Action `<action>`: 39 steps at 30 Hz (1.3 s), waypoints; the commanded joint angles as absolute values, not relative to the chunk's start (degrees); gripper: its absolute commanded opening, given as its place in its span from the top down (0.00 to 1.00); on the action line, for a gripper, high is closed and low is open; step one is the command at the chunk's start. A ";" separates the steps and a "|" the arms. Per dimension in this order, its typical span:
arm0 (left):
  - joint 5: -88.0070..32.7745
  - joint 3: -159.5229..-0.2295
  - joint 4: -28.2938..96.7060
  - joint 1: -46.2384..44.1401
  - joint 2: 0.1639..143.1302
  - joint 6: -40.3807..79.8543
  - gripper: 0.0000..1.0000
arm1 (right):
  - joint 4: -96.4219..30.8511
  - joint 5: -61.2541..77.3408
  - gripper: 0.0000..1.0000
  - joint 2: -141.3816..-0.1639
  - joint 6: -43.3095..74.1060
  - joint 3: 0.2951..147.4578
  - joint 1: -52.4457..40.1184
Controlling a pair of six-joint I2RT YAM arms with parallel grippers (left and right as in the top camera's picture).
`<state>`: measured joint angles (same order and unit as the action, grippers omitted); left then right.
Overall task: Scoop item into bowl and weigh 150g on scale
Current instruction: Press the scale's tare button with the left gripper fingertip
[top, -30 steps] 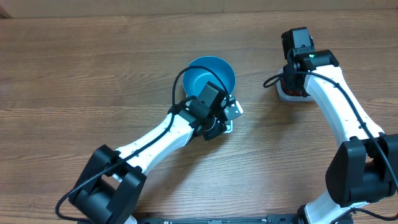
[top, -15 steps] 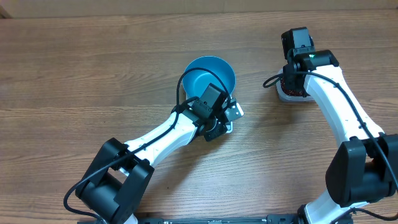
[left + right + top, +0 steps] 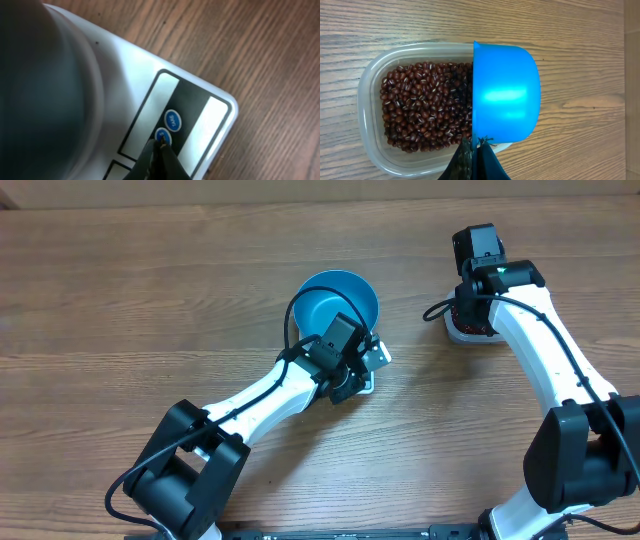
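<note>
The round blue bowl (image 3: pixel 338 302) stands on the white scale (image 3: pixel 367 387), which is mostly hidden under it and my left arm. In the left wrist view the bowl (image 3: pixel 40 90) is a dark blur over the scale (image 3: pixel 125 75). My left gripper (image 3: pixel 161 142) is shut, and its tip touches a small blue button on the scale's front panel. My right gripper (image 3: pixel 475 142) is shut on the handle of a small blue scoop (image 3: pixel 505 92). The scoop hangs over a clear tub (image 3: pixel 367 90) full of red-brown beans (image 3: pixel 425 105). From overhead, the right gripper (image 3: pixel 470 315) covers the tub.
A second blue button marked TARE (image 3: pixel 172 120) lies beside the touched one. Bare wooden tabletop (image 3: pixel 150 290) surrounds the bowl and the tub, with the table's far edge along the top of the overhead view.
The left arm's rear links shifted slightly to the right, while its tip stayed at the scale's front. The right arm and scoop have not moved.
</note>
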<state>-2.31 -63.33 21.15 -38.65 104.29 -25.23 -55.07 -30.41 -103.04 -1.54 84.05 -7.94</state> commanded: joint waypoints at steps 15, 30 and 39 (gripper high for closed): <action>0.75 -63.11 20.64 -39.03 105.58 -21.19 0.95 | -54.74 -30.72 0.96 -102.89 -1.61 85.45 -7.68; 0.62 -63.09 21.87 -39.05 105.65 -21.21 0.96 | -54.98 -30.72 0.96 -102.91 -1.61 85.45 -7.68; 0.47 -62.98 22.94 -39.03 105.65 -21.21 0.96 | -55.02 -30.72 0.96 -102.89 -1.61 85.45 -7.68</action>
<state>0.27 -63.33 22.81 -38.65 104.84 -22.41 -55.20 -30.41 -103.04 -1.56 84.05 -7.94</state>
